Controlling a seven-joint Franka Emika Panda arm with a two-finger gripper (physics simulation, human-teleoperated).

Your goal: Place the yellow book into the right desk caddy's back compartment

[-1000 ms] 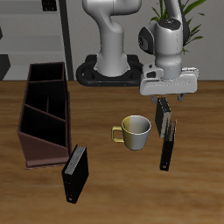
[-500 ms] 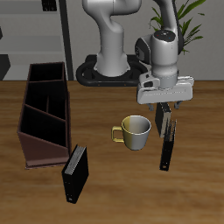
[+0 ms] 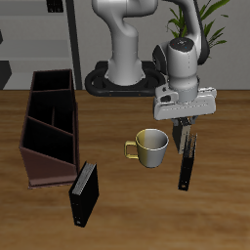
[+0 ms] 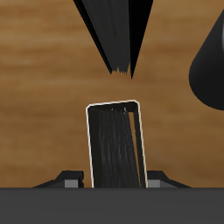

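My gripper [image 3: 181,121] is shut on the yellow book [image 3: 180,137], which stands upright on edge behind the mug; its dark cover and pale spine show here. In the wrist view the book [image 4: 114,144] sits between my two fingertips [image 4: 73,181], dark with a pale outline. The right desk caddy [image 3: 39,166], a long maroon box with slanted partitions, lies across the table, well away from my gripper. Its back compartment [image 3: 51,98] is the end section farthest from the table's front edge, and it looks empty.
A slim black book [image 3: 187,161] stands just in front of the held one and also shows in the wrist view [image 4: 114,35]. A cream mug [image 3: 151,146] sits beside them. A thicker black book [image 3: 84,193] stands near the caddy's front end.
My gripper has come down a little over the yellow book and shifted slightly toward the mug. The other books, the mug and the caddy have not moved.
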